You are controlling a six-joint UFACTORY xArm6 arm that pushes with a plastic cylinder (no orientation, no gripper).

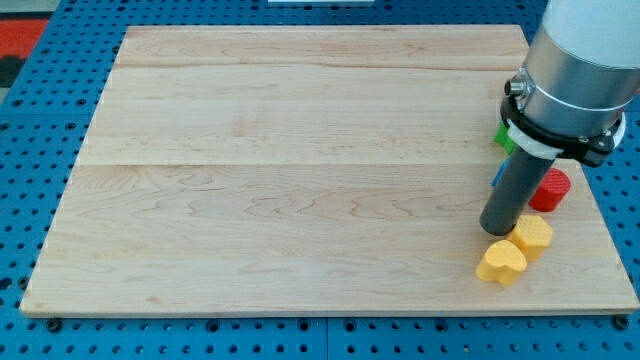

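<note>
My tip (497, 230) rests on the wooden board (300, 170) at the view's right, the dark rod rising into the grey arm above. It sits just above and to the left of two yellow blocks: a yellow hexagon-like block (533, 236) and a yellow heart-shaped block (501, 263). The tip looks to be touching or almost touching the upper yellow block. A red round block (551, 189) lies to the rod's right. A green block (503, 136) and a sliver of a blue block (497, 176) peek out behind the arm, mostly hidden.
The board lies on a blue pegboard table (60, 90). The arm's grey body (575, 60) covers part of the board's right edge. The board's right edge runs close to the red and yellow blocks.
</note>
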